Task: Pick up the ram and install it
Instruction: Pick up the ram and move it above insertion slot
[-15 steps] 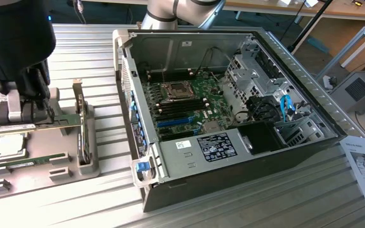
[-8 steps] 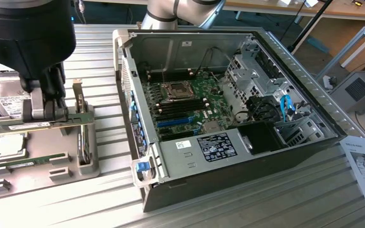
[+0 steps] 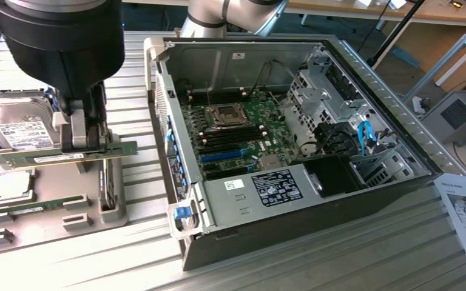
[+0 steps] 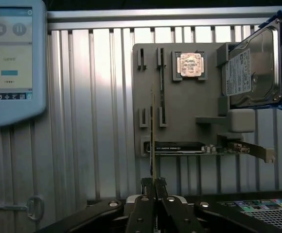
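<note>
A: Start with the pincer (image 4: pixel 154 183). What does it have?

B: It is pinched narrow around the ram (image 3: pixel 39 158), near the middle of the stick. The stick hangs level above the tray (image 3: pixel 63 185), and I see it touching none of the holders underneath.

A: So the step in hand, I judge, is the carry. What makes it go well?

B: The pads hold only a thin board, and a stick that long could pivot in them, so I'd move slowly and without twisting. It also needs enough height to clear what lies below: the second stick (image 3: pixel 34 207) along the tray's edge nearest the exterior camera, and the hard drive (image 3: pixel 19 130) at the tray's far corner.

A: And past the tray?

B: The tray sits by the edge of the desk (image 3: pixel 136 248) on the exterior view's left. The open case (image 3: pixel 162 103) lies beside it, toward the desk's middle. The case's side wall stands between the two — the ram should go over that rim with room to spare, not skim it.

A: Farther in?

B: The black slots (image 3: pixel 235 137) lie on the motherboard (image 3: pixel 257 118), just beside the processor socket. They seem to run roughly the same way as the held stick, so little turning should be needed. I can't tell whether their latches stand open — worth checking before pressing, and then pressing evenly at both ends.
</note>
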Available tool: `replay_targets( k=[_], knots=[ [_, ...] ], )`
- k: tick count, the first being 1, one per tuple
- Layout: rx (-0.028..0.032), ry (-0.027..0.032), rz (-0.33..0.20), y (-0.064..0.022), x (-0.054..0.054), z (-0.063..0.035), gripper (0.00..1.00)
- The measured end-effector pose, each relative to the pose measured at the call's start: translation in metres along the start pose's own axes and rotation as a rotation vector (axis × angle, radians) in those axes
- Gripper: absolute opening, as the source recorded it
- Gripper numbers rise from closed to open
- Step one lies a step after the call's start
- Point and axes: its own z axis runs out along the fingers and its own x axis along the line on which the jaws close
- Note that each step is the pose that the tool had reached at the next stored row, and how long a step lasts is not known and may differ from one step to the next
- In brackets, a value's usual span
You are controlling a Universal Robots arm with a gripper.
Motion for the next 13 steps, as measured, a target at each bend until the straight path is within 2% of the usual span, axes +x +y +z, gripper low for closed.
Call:
replay_targets(
  k=[2, 5, 13],
  knots=[
    [-0.0001, 0.0000, 0.000, -0.0038, 0.000, -0.0001, 0.12],
    [-0.0004, 0.0000, 0.000, -0.0144, -0.001, -0.0004, 0.12],
    [-0.0009, 0.0000, 0.000, -0.0300, -0.001, -0.0008, 0.12]
  ],
)
